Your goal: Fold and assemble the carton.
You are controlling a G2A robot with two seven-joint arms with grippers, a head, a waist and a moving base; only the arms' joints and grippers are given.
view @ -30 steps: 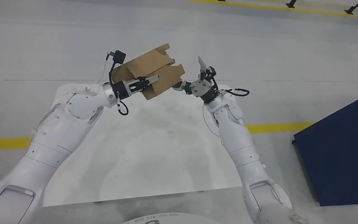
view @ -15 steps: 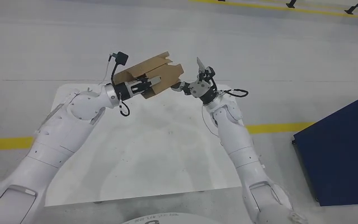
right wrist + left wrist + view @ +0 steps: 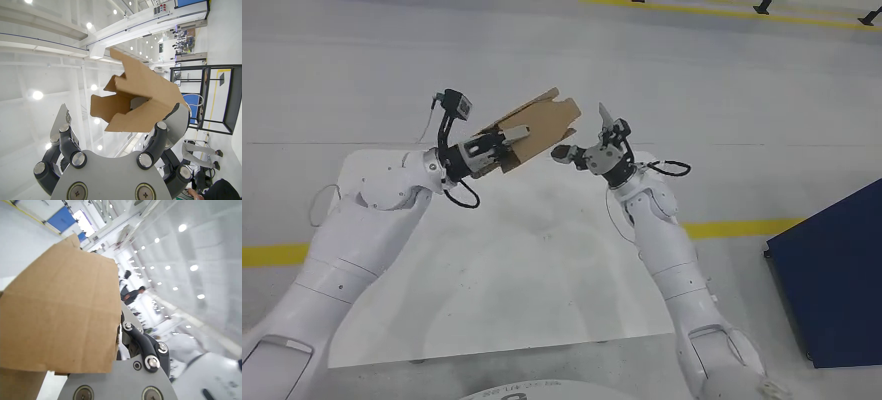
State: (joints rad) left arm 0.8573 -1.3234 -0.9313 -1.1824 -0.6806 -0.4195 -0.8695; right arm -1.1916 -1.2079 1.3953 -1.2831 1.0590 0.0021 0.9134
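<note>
The left end effector (image 3: 504, 143) holds the brown cardboard carton (image 3: 537, 125) tight (flaps (image 3: 102, 106) not folded yet); the wide-apart right end effector (image 3: 581, 131) should fold one.

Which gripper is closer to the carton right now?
Left. The left gripper is shut on the carton; the right gripper is open just beside its open end, not gripping it.
</note>
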